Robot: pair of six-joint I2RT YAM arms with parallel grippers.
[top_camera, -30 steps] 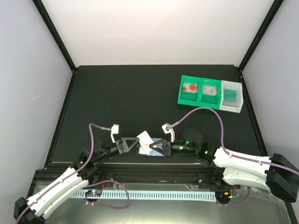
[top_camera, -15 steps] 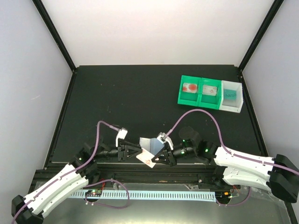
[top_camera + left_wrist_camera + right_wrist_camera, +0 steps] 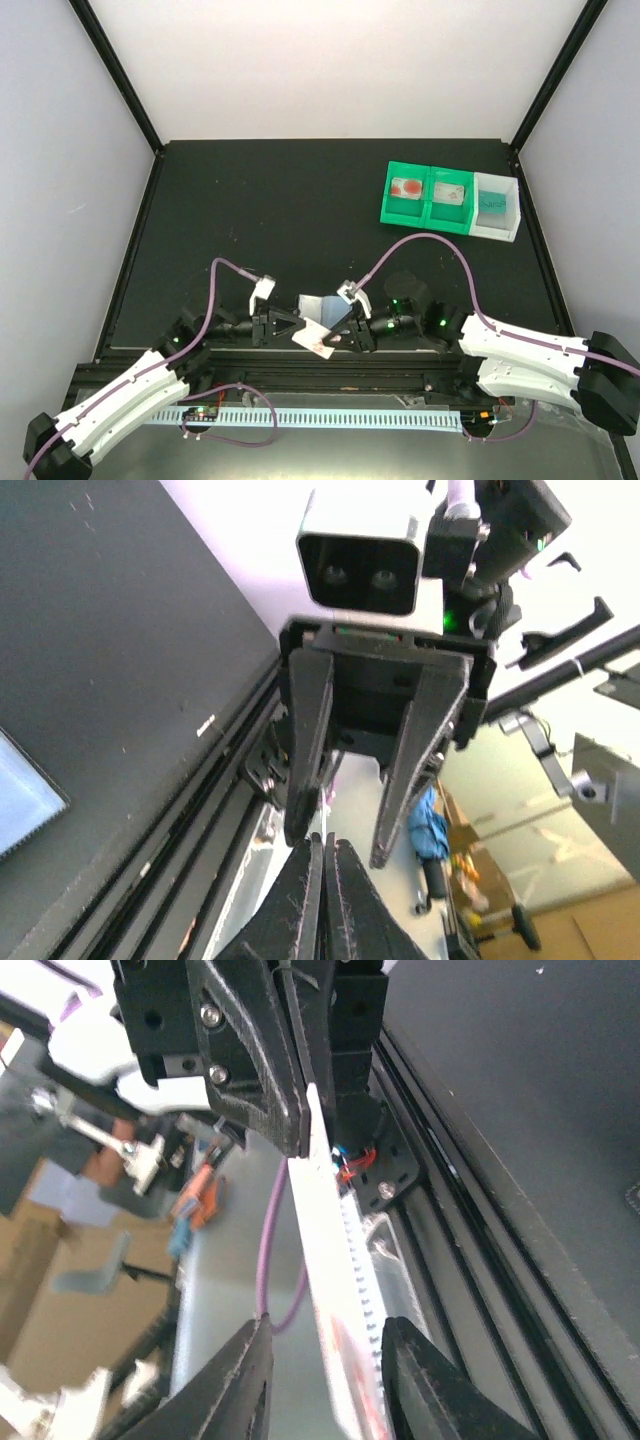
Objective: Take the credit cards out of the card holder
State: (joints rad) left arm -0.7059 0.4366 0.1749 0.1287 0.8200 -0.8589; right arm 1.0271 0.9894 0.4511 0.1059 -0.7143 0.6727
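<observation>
Black bench (image 3: 300,200), white walls (image 3: 330,70) behind. At the front edge, the left gripper (image 3: 322,880) is clamped tight on one end of a whitish credit card (image 3: 335,1290). Just behind it, the card holder (image 3: 322,305) lies pale-blue face up. The right gripper (image 3: 325,1332) straddles the card with its fingers parted. A green-and-white tray (image 3: 450,200) sits near the far right corner.

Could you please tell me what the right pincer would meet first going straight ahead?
Probably the left pincer, shut on the far end of the card between the right pincer's open fingers.
</observation>
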